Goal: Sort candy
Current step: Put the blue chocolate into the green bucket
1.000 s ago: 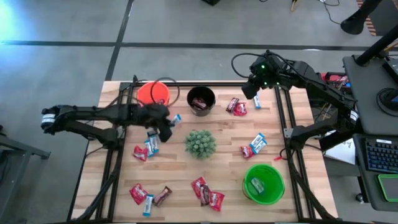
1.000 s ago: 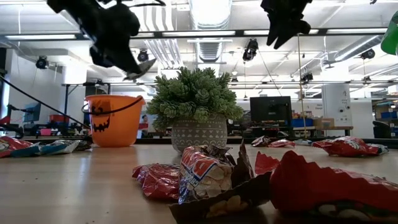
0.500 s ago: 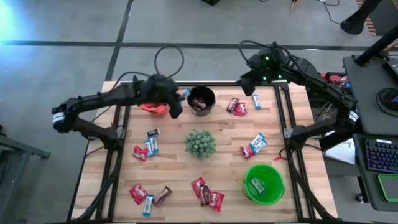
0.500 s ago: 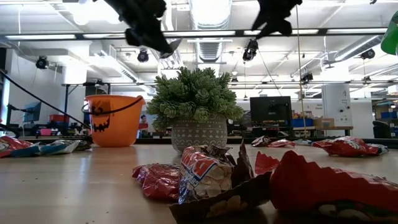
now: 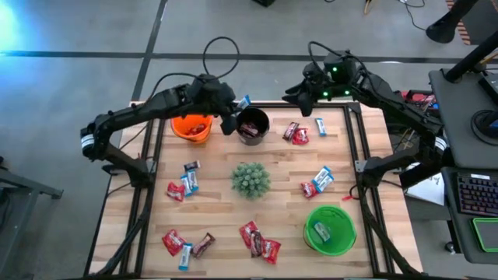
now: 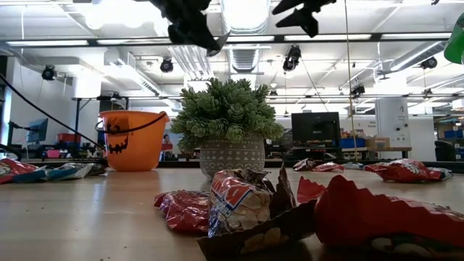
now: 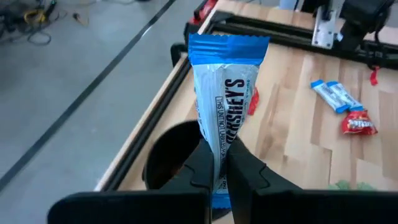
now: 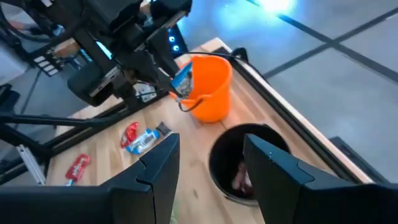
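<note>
My left gripper point(image 5: 232, 117) hangs over the far-left rim of the black bucket point(image 5: 252, 124), shut on a blue-and-white candy point(image 7: 225, 99). The same candy point(image 5: 243, 103) shows in the high view at the black bucket's far-left rim. My right gripper point(image 5: 296, 91) hovers open and empty above the table's far edge, its fingers pointing toward the left arm. More candy lies loose on the wood: near the left side point(image 5: 185, 180), at the far right point(image 5: 296, 132), at the right point(image 5: 318, 180) and near the front point(image 5: 260, 239). My left gripper pinches the blue-and-white candy between its two fingers point(image 7: 245, 173), on the wrapper's lower part point(image 7: 219, 146) close to one end. The rest of the wrapper sticks out past the fingertips. It is lifted clear, above the black bucket's opening point(image 7: 168, 163).
A green bucket point(image 5: 330, 228) stands at the near right. A spiky green plant ball point(image 5: 250, 179) sits in a pot at mid-table. Dark frame rails point(image 5: 354, 148) run along both table sides. The black bucket point(image 8: 249, 163) holds some dark wrappers.
My left gripper has risen from the left-middle of the table and swung toward the far edge and the right, carrying the candy past the orange bucket to the black one. My right gripper has tipped up toward level and turned toward the left arm, its gap unchanged.
</note>
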Controlling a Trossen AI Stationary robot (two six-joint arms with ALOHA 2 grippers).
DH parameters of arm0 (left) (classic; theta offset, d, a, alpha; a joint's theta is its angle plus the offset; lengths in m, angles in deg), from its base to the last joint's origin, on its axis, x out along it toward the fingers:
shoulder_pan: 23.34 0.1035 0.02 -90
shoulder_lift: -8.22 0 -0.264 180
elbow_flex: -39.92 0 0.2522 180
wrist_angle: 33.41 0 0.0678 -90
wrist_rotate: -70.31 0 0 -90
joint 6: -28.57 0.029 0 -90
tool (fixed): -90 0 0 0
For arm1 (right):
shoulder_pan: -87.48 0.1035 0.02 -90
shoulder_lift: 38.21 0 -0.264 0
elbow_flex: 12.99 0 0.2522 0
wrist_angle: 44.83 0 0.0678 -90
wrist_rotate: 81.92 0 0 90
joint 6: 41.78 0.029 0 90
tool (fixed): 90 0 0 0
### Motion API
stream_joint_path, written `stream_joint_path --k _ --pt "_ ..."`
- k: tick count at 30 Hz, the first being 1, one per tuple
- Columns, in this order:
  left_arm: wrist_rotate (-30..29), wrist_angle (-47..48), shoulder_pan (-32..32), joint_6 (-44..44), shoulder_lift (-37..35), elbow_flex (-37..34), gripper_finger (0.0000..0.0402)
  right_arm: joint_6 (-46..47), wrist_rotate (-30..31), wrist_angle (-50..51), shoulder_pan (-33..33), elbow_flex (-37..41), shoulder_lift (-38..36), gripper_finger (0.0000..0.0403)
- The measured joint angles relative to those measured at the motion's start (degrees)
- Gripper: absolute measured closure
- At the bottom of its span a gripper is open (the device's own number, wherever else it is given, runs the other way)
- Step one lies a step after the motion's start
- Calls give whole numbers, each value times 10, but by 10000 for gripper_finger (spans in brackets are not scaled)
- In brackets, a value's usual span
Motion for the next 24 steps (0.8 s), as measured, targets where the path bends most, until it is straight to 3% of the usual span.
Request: stream_joint_path --k 10,24 --pt "61 4 11 31 -6 15 401 32 0 -130 59 1 70 234" --pt "87 3 12 50 -6 14 401 64 1 -192 80 -6 137 234"
